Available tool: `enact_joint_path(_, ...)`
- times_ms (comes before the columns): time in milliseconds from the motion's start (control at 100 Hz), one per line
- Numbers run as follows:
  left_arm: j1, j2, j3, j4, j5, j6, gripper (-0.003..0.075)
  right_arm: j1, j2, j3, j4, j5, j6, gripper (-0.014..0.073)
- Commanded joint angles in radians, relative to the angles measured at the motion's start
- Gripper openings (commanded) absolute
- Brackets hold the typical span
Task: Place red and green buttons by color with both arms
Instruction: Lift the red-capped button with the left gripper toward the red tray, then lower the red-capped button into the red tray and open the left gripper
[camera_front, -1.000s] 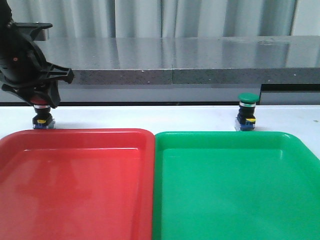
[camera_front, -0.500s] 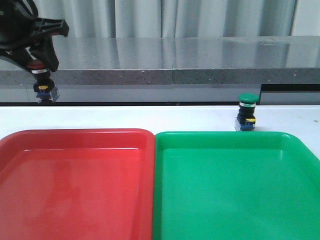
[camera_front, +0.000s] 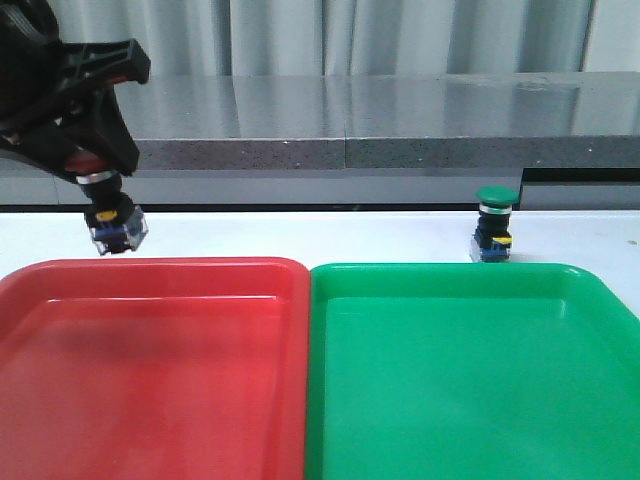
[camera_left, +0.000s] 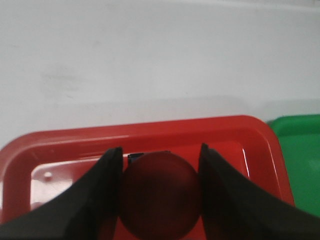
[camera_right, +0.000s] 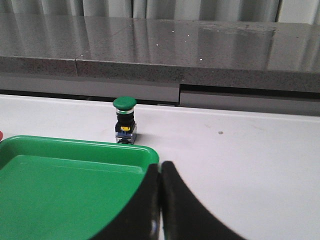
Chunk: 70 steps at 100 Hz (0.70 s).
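Now the left gripper (camera_front: 100, 175) has jaws clamped on red button (camera_front: 113, 222) – tilted, above red tray (camera_front: 150, 350) edge. Right gripper (camera_right: 159, 200) jaws closed w/ nothing; green button (camera_front: 494, 225) upright on tabletop (camera_front: 300, 235).

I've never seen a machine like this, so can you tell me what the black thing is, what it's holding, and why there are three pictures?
It is a robot with two black arms. One picture looks forward over the white table; the other two come from cameras on each wrist. The left gripper pinches the red button by its cap, lifted and tilted by the red tray's far edge. The green button stands on the table behind the green tray. The right gripper holds nothing; its fingers are closed together over the green tray's near corner.
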<state>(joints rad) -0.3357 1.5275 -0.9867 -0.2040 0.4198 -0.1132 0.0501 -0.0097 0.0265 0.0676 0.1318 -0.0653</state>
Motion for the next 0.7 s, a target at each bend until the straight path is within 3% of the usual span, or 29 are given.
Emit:
enact_joint_path(0,-0.034,-0.046,0.006,-0.024,-0.074,-0.011,0.0134,-0.004,-0.022,-0.014,-0.009,-0.079,-0.003,-0.0067)
enact_joint_path(690,-0.055,0.059,0.035,-0.043,-0.1,-0.011,0.0135,-0.004,-0.022,-0.014,-0.009,-0.079,-0.003,-0.0067)
